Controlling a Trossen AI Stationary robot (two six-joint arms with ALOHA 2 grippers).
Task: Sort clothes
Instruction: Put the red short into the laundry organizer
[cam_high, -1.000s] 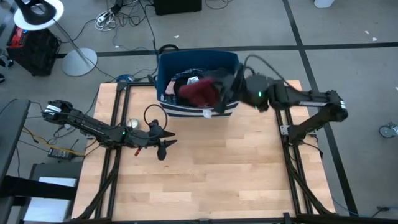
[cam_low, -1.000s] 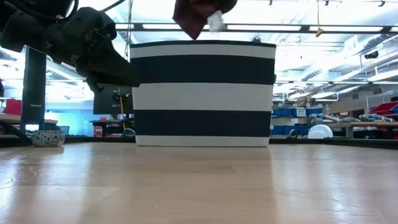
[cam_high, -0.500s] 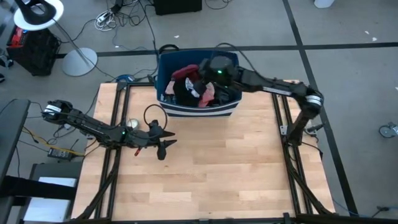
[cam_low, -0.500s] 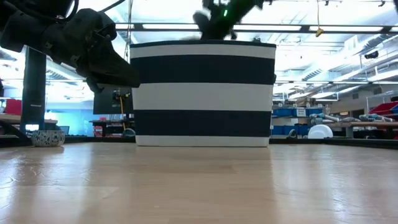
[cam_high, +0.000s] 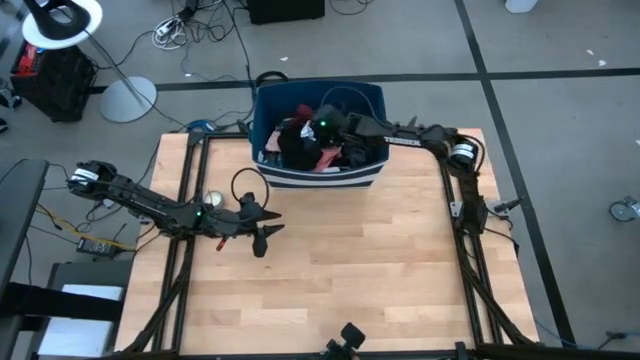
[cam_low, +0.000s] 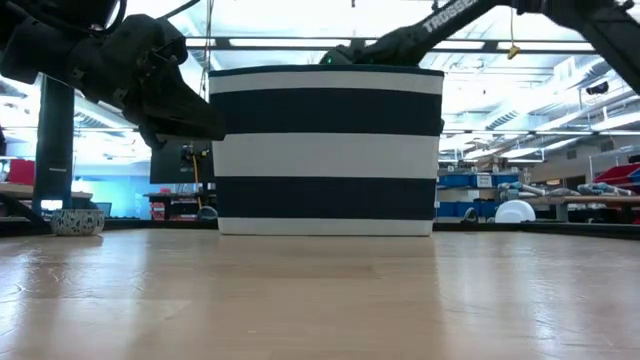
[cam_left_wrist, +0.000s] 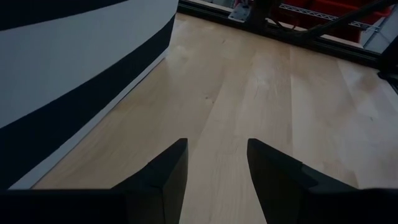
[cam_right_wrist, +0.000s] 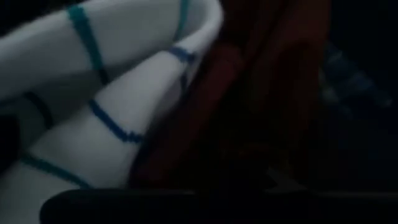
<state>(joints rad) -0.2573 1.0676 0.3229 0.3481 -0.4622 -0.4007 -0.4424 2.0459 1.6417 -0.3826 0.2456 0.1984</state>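
Clothes (cam_high: 308, 146) lie in a crumpled heap inside the bin (cam_high: 318, 181), which stands at 12 o'clock on the table (cam_high: 350, 285). No single garment points any one way. The heap spreads along the bin's longer side, roughly 9 to 3 o'clock seen from above. Black, maroon and pinkish folds show, all soft and bunched. The bin is a rounded rectangle, banded navy and white on the outside, with blue inner walls. My right gripper (cam_high: 322, 126) is down in the bin over the middle of the heap. That arm reaches in from 3 o'clock, stretched nearly level across the rim. My right wrist view is pressed close against cloth. It shows a white sock (cam_right_wrist: 93, 99), tube-shaped, with thin teal and blue rings, lying beside a dark maroon garment (cam_right_wrist: 255, 81) in limp folds. This gripper is nearly closed and just starting to open; I cannot tell whether it has hold of anything. My left gripper (cam_high: 262, 238) hangs at about 9 o'clock from table centre, above bare pale wood planks. It stands part open and holds nothing, just beside the bin's striped wall.
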